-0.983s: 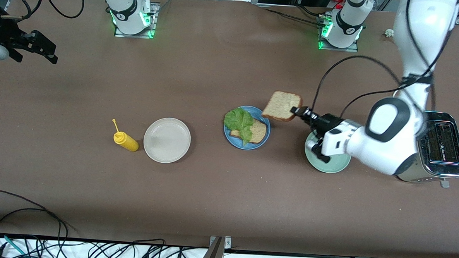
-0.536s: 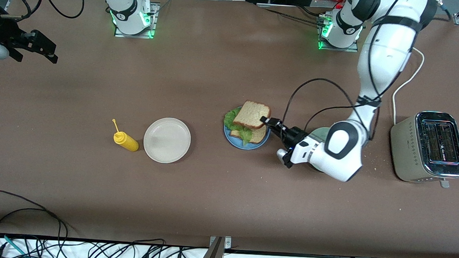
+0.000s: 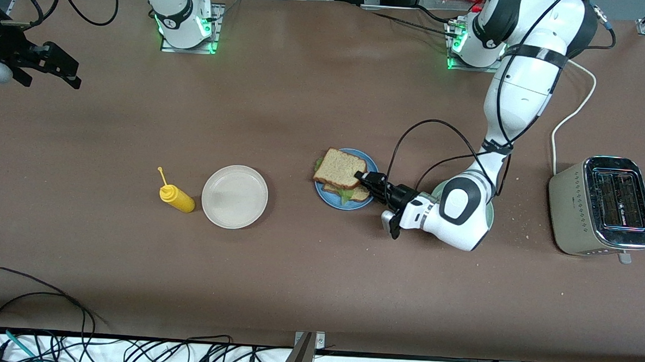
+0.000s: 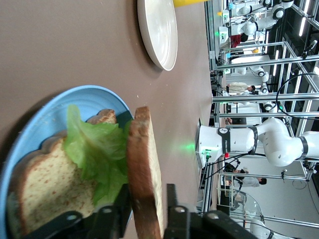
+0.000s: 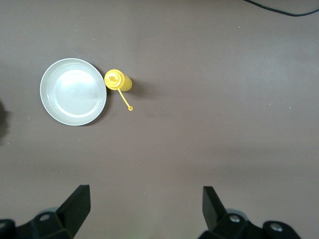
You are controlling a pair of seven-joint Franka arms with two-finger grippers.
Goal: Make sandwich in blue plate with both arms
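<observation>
- The blue plate (image 3: 372, 197) is the landmark here: it sits near mid-table and carries the bottom bread slice (image 4: 47, 184) with the lettuce leaf (image 4: 97, 149) on it.
- The top bread slice (image 3: 340, 168) is over the blue plate, above the lettuce, with one edge between the fingers of the left gripper (image 3: 367, 179).
- In the left wrist view the fingers (image 4: 172, 206) flank that slice closely; whether they pinch it or have just slackened, I cannot tell.
- The step in hand looks like the last one: laying the top slice to close the sandwich.
- The slice sits skewed on the stack, overhanging the plate's rim toward the right arm's end of the table, so it may not be fully settled.
- The next move calls for freeing the slice cleanly, then drawing the left gripper back toward the mint-green plate (image 3: 489, 210) beside the blue plate without dragging the bread off the lettuce.
- The right gripper (image 5: 144, 204) waits with jaws wide and empty, high over the table well away from the blue plate, looking down on the white plate (image 5: 73, 91) and the yellow bottle (image 5: 117, 81).
- The toaster (image 3: 604, 212) stands well apart from the blue plate, toward the left arm's end.
</observation>
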